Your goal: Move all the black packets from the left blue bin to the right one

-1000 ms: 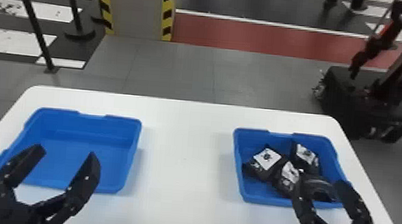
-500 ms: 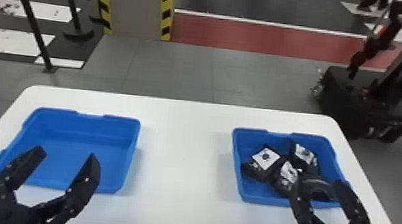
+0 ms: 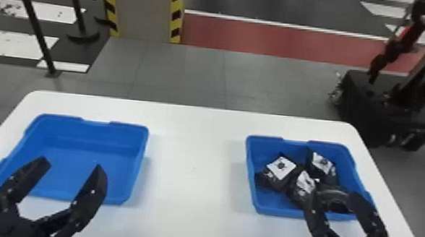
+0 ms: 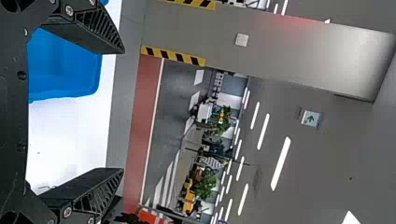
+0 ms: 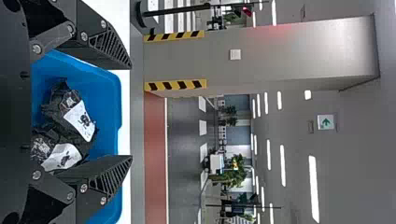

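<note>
1. At your ten o'clock, the left blue plastic bin [image 3: 89, 150] shows a bare floor between and beyond the fingers, so you seem to have emptied it.
2. Over its near side hangs your left gripper [image 3: 71, 166], black and two-fingered, fingers well apart with nothing between them. It has stayed in place in the last moment, carrying no packet.
3. Between the bins, the white round-cornered table [image 3: 195, 147] runs toward twelve o'clock.
4. At your two o'clock, the right blue plastic bin [image 3: 252, 157] holds the black crinkled packets with white labels: one [image 3: 280, 167] toward the bin's nine o'clock, another [image 3: 304, 181] near the middle, a third [image 3: 322, 163] toward twelve. A dark shape [image 3: 332, 200] behind the fingers may be a fourth; you can't be sure. None of them has shifted.
5. Your right gripper [image 3: 334, 196] sits over that bin's near edge, its fingers also apart, holding nothing. It has stayed in place too.
6. For you, that likely means the transfer is done. Back both grippers toward six o'clock, lifting the right one clear so it doesn't snag a packet or the rim.
</note>
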Robot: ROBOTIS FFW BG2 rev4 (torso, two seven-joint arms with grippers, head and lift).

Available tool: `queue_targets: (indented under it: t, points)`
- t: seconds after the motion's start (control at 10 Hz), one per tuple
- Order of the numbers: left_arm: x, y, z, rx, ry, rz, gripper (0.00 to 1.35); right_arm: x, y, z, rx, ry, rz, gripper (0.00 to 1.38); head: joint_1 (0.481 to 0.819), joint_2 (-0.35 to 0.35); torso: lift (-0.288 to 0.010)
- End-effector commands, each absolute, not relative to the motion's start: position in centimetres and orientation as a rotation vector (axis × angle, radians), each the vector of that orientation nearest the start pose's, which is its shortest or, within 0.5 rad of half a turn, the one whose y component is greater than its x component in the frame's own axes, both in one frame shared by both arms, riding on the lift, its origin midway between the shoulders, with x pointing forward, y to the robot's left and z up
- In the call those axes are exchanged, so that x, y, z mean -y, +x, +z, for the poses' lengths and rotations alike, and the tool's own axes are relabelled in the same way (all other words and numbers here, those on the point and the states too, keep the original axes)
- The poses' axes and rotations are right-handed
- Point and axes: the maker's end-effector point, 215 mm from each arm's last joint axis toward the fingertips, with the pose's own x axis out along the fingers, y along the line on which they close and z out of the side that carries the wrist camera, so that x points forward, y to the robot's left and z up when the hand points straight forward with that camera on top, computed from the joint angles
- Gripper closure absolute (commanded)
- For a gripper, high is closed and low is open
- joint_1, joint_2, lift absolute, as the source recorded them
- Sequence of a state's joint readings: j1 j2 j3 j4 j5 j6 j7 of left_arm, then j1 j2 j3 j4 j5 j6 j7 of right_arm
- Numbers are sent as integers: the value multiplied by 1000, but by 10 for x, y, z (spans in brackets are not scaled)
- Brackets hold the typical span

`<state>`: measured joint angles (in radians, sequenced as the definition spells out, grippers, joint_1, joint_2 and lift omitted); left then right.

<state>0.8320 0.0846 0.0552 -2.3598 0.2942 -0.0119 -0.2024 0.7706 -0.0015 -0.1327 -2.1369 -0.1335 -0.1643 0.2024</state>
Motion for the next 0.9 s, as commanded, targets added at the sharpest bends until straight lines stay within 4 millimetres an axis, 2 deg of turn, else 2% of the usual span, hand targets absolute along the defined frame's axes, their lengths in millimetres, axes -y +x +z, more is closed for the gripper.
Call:
queue_targets:
  t: [0.0,0.5,0.6,0.8]
  points:
    - [-206,356,-284,-14,-200,-219,133,257,360,-343,-28,46,82,371,695,-83,-110]
    - [-204,356,-289,-29,-218,-221,133,257,360,-342,-27,52,80,371,695,-85,-110]
    - [-201,355,-300,-51,-240,-229,133,257,360,-344,-30,54,79,371,695,-85,-110]
    - [-202,355,-299,-45,-243,-228,133,257,359,-344,-31,60,79,371,695,-90,-110]
